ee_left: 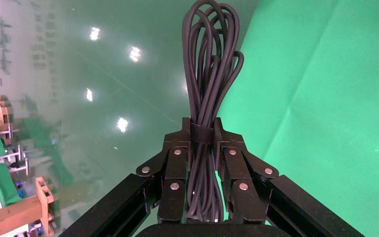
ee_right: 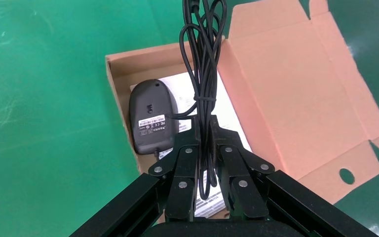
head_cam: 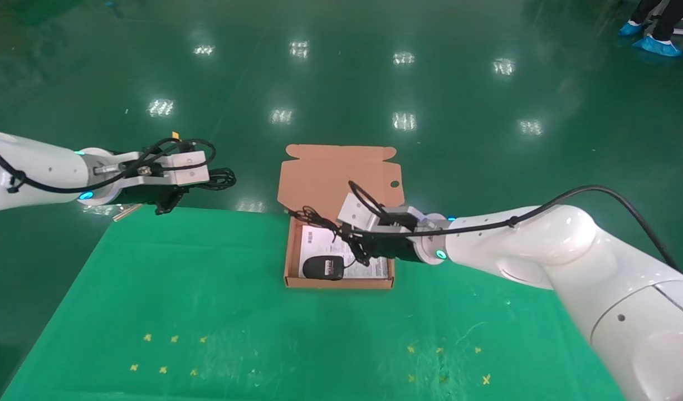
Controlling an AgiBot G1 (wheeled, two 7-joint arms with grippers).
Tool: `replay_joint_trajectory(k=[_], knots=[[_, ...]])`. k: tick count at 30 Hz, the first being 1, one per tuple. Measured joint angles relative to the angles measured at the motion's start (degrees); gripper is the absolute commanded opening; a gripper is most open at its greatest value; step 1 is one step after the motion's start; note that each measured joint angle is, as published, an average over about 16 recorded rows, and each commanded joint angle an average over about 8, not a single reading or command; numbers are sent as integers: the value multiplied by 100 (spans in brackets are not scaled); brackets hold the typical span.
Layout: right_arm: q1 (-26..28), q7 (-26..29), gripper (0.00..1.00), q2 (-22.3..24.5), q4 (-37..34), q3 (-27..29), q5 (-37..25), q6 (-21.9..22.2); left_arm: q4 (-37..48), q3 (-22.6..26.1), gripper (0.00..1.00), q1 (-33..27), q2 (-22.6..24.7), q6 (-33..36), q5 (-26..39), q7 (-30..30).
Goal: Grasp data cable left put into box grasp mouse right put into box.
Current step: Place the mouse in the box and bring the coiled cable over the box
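Note:
My left gripper [head_cam: 190, 188] hangs over the floor just past the table's far left corner, shut on the data cable [head_cam: 220, 179], a black looped bundle [ee_left: 209, 74] sticking out beyond the fingertips. The box [head_cam: 289, 250] stands open at the table's far middle, its lid [head_cam: 330, 178] lying back. Inside it the mouse [head_cam: 322, 267] lies label-up on the white sheet [ee_right: 177, 84]. My right gripper [head_cam: 354, 240] hovers over the box, shut on the mouse's bundled cord [ee_right: 202, 59]. In the right wrist view the mouse [ee_right: 150, 116] sits beside my right gripper [ee_right: 205, 126].
A green cloth [head_cam: 208, 312] covers the table, with small yellow crosses [head_cam: 163, 351] near the front. Glossy green floor [head_cam: 341, 83] lies beyond the far edge. Someone's feet in blue shoe covers [head_cam: 656, 44] stand at the far right.

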Motion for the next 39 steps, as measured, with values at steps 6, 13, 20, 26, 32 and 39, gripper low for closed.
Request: replay_joint_trajectory(k=[6, 13, 20, 26, 32, 39], knots=[[-26, 88, 100, 44, 8, -156, 52, 24, -8, 4, 0, 22, 17, -2, -17, 10], [-38, 158, 100, 160, 147, -236, 63, 40, 37, 24, 0, 138, 132, -43, -154, 127], [-1, 207, 100, 453, 367, -267, 39, 54, 284, 44, 0, 387, 437, -278, -493, 526], [69, 266, 100, 942, 655, -269, -20, 65, 761, 24, 0, 637, 863, -750, -900, 1134], [103, 473, 100, 1619, 1167, -292, -126, 91, 1365, -39, 0, 818, 1339, -1306, -1410, 1905], [71, 976, 100, 2414, 2042, -390, -338, 159, 1832, 11, 0, 928, 1712, -1698, -2125, 2774]])
